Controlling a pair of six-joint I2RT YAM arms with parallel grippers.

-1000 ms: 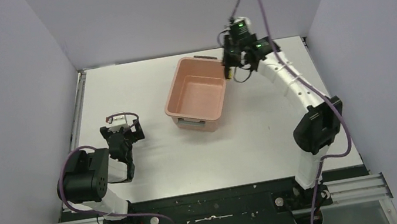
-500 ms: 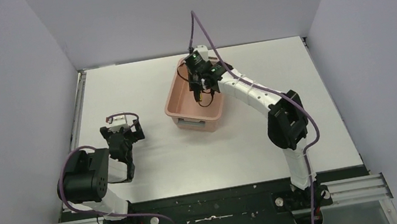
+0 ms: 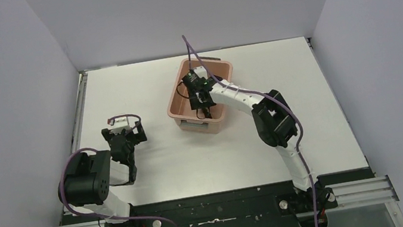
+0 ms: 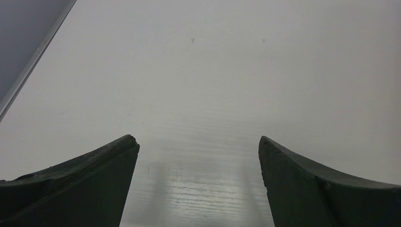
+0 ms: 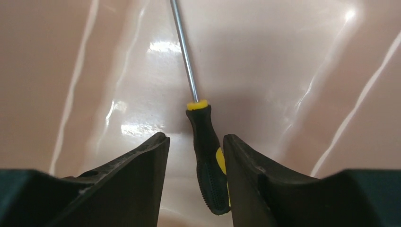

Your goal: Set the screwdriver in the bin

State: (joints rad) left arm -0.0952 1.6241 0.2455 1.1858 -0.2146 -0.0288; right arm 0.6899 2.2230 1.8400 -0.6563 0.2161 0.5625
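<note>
Robot lab test cell, white bench point(image 3: 142, 92) boxed by plain grey partition walls point(image 3: 2, 89), aluminium rail point(image 3: 355, 193) along near edge

Bin at the back middle of the surface, screwdriver inside it.
We see the bin point(image 3: 174, 96) standing on the surface point(image 3: 315, 84), behind the middle. Our right pincer point(image 3: 204, 106) reaches into it from the right, and the screwdriver point(image 5: 206, 142) sits between its fingers over the bin floor, shaft pointing away from the wrist. Our left pincer point(image 3: 125, 138) hangs over the surface, well left of the bin and nearer the bases.
</note>
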